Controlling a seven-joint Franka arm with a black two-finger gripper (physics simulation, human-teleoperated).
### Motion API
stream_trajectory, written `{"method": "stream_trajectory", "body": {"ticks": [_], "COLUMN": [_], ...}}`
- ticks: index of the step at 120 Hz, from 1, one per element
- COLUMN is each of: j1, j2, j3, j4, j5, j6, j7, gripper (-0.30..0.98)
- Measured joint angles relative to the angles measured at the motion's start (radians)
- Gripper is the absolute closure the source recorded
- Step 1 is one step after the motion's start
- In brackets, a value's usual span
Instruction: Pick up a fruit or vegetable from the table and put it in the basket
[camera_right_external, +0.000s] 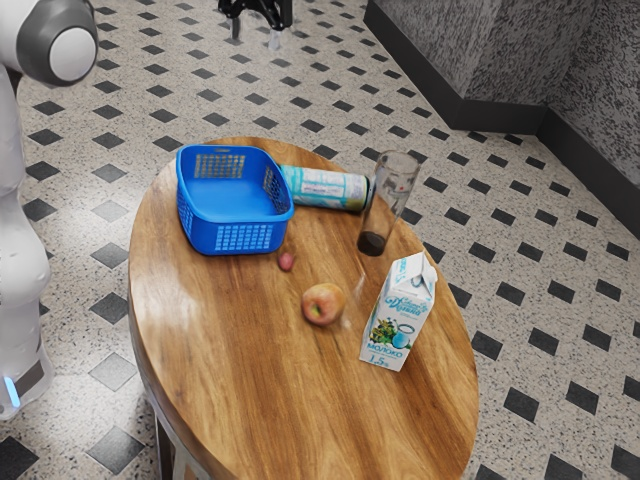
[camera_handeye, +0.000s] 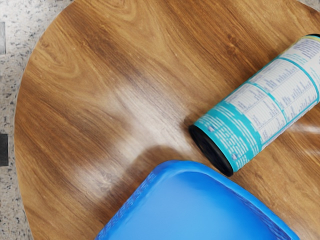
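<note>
Speckled floor (camera_right_external: 70, 210) set with dark diamonds surrounds the rounded wooden table (camera_right_external: 215, 370), and rough grey walls (camera_right_external: 540, 50) with dark skirting (camera_right_external: 485, 115) close off the exterior view's upper right. I have the gripper (camera_right_external: 256, 34) raised at that view's top edge, its two fingers standing apart with floor visible between them and nothing in their hold. My wrist view looks down on the table's edge and part of the blue basket (camera_right_external: 240, 238), which I'll use as the landmark. Just beside the basket, toward the exterior view's right, a teal and white canister (camera_right_external: 325, 188) lies on its side, one black end close to the rim; I can't tell whether they touch. By the basket's near right corner in the exterior view sits a small reddish fruit (camera_right_external: 286, 261), out on the bare wood. Farther from the basket on that same side rests the red and yellow apple (camera_right_external: 322, 304), so I have both pieces of produce outside it. Well to the exterior view's right of the basket, past the canister, stands a tall clear glass (camera_right_external: 390, 200) with a dark bottom. Farthest from the basket, beyond the apple, the milk carton (camera_right_external: 400, 315) stands upright.
</note>
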Motion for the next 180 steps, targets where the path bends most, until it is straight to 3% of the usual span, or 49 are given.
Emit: {"method": "stream_trajectory", "body": {"ticks": [16, 34, 42, 53, 70, 82, 94, 105, 130, 159, 164, 169, 174, 180], "j1": [0.034, -0.033, -0.071, -0.285, -0.601, -0.692, -0.781, -0.698, -0.219, 0.251, 0.268, 0.222, 0.109, -0.102], "j2": [0.000, -0.002, -0.023, -0.022, 0.035, 0.043, 0.068, 0.083, 0.009, 0.055, 0.066, 0.071, 0.075, 0.081], "j3": [0.000, -0.002, -0.046, -0.085, -0.114, -0.226, -0.260, -0.255, -0.232, -0.230, -0.231, -0.233, -0.234, -0.236], "j4": [0.000, 0.003, 0.161, 0.252, 0.237, 0.233, 0.231, 0.204, -0.173, -0.168, -0.168, -0.168, -0.167, -0.167], "j5": [-0.001, 0.000, 0.074, 0.164, 0.216, 0.205, 0.182, 0.172, 0.153, 0.143, 0.142, 0.142, 0.142, 0.142], "j6": [0.028, 0.044, 0.027, 0.003, -0.016, -0.024, -0.031, -0.031, 0.163, 0.265, 0.273, 0.280, 0.286, 0.291], "j7": [-0.011, -0.021, -0.024, -0.017, 0.006, 0.032, 0.064, 0.089, 0.133, 0.171, 0.177, 0.181, 0.186, 0.191], "gripper": [0.02, 0.02, 0.02, 0.02, 0.02, 0.02, 0.02, 0.02, 0.02, 0.02, 0.02, 0.02, 0.02, 0.02]}}
